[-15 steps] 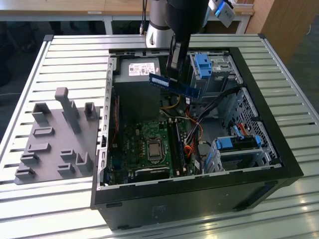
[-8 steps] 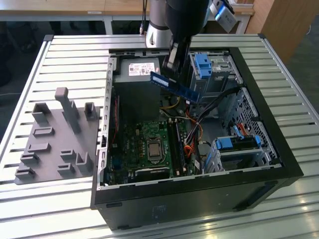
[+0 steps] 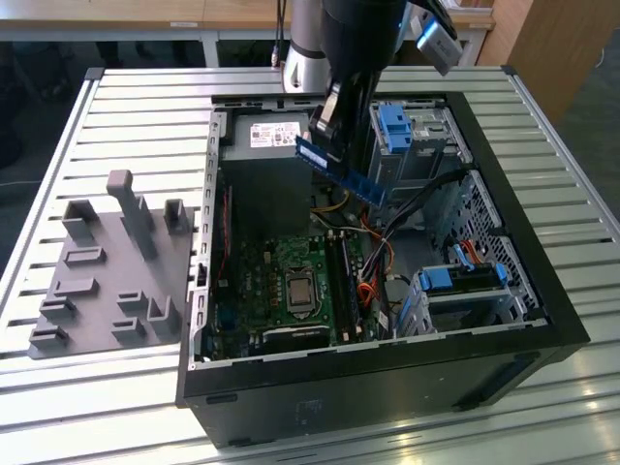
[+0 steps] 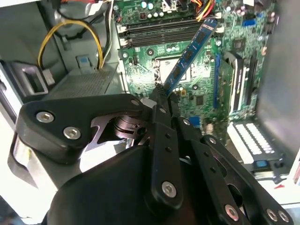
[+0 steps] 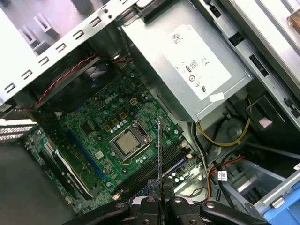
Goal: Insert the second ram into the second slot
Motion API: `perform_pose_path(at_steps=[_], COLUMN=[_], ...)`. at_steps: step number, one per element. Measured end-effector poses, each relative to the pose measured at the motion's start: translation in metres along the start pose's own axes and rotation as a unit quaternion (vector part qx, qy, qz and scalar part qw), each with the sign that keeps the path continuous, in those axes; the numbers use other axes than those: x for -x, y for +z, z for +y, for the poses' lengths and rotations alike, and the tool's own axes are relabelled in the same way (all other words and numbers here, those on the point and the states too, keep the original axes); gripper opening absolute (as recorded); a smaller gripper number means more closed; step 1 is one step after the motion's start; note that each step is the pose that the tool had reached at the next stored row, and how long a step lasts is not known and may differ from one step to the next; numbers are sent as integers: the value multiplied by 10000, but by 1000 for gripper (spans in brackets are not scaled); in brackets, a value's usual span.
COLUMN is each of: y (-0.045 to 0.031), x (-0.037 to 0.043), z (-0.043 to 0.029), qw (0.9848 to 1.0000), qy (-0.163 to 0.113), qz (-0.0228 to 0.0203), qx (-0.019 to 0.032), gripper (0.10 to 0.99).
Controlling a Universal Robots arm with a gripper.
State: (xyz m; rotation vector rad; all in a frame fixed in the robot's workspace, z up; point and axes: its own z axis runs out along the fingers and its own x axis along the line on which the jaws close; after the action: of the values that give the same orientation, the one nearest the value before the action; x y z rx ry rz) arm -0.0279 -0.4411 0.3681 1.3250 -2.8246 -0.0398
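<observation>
The second ram (image 3: pixel 341 171) is a thin blue stick with a pale sticker, hanging tilted above the open computer case (image 3: pixel 504 320). My gripper (image 3: pixel 327 136) is shut on it near its middle. In the second wrist view the ram (image 4: pixel 190 52) juts out from the fingertips (image 4: pixel 159 99) over the green motherboard (image 4: pixel 234 42). The first wrist view shows the ram (image 5: pixel 160 150) edge-on, held by my gripper (image 5: pixel 160 193) above the dark memory slots (image 5: pixel 150 178). Those slots (image 3: pixel 343 281) lie beside the processor socket (image 3: pixel 298 291), well below the ram, which touches nothing else.
A grey power supply (image 3: pixel 266 160) fills the case's far corner. Blue drive-bay clips (image 3: pixel 397 126) and a drive cage (image 3: pixel 455 291) stand along the exterior view's right side. Loose cables (image 3: pixel 373 262) run near the slots. A grey parts fixture (image 3: pixel 107 266) lies on the slatted table.
</observation>
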Motion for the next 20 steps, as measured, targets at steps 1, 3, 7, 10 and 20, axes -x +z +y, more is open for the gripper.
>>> perform_pose_path(at_steps=[1, 3, 7, 10, 20], y=[3, 10, 25, 38, 86], x=[0, 0, 0, 0, 1], z=[0, 0, -1, -1, -3], qw=[10000, 9996, 9980, 9959, 9834], qy=[90, 270, 637, 906, 1812], qz=[-1, -4, -10, -17, -46], qx=[-1, -2, -4, -1, 8], gripper=[137, 137, 137, 137, 137])
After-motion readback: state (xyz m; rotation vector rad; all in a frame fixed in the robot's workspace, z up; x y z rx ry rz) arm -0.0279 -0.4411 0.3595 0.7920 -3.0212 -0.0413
